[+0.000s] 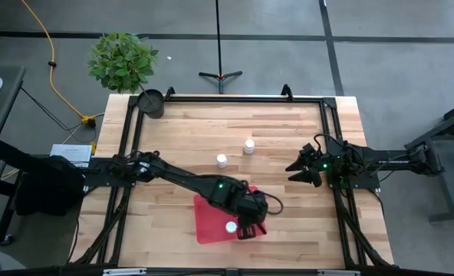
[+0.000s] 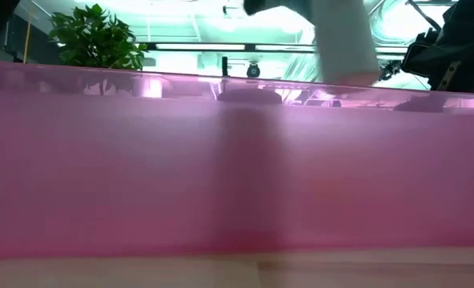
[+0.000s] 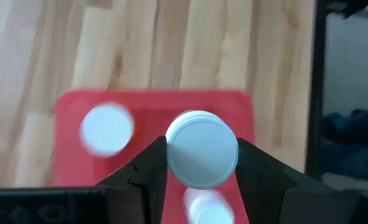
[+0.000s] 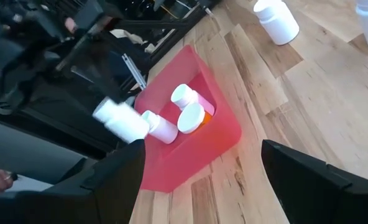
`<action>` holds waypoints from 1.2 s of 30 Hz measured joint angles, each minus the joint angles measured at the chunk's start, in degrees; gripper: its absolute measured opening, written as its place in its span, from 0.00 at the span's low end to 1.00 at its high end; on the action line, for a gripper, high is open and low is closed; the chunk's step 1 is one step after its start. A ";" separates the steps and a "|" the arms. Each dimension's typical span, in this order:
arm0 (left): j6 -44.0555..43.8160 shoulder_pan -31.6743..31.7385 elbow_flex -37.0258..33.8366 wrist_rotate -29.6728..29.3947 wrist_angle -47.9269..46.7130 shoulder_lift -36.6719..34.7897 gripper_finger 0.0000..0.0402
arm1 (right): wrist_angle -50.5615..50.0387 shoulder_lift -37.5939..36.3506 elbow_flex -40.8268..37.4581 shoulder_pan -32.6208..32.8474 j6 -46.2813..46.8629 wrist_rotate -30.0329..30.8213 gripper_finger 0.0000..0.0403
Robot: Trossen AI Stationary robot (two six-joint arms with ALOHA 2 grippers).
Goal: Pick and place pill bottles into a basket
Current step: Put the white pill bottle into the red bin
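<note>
Deep red plastic basket (image 1: 212, 218) sits on the wooden table (image 1: 181, 138), near edge, roughly centre. Left gripper (image 1: 246, 228) is over the basket's right part, clamped on a small white-capped pill bottle (image 3: 202, 149). Three more bottles are in the basket, one with an orange body (image 4: 196, 117). Two white bottles (image 1: 222, 160) (image 1: 248, 146) stand on the table beyond the basket, mid-table. Right gripper (image 1: 297, 172) is at the right side, apart from them. Dark round cup (image 1: 151, 102) is at the far left corner.
</note>
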 joint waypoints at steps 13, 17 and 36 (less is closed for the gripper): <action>2.25 0.28 0.11 3.50 1.15 4.42 0.47 | -0.66 -0.05 0.00 0.00 0.04 -0.12 0.77; 2.76 0.31 -0.05 3.31 1.25 5.25 0.47 | -0.60 0.15 0.02 0.00 0.13 -0.17 0.77; 3.19 0.32 -0.06 1.28 0.60 8.09 0.47 | -0.51 0.03 0.02 0.00 0.63 -0.19 0.77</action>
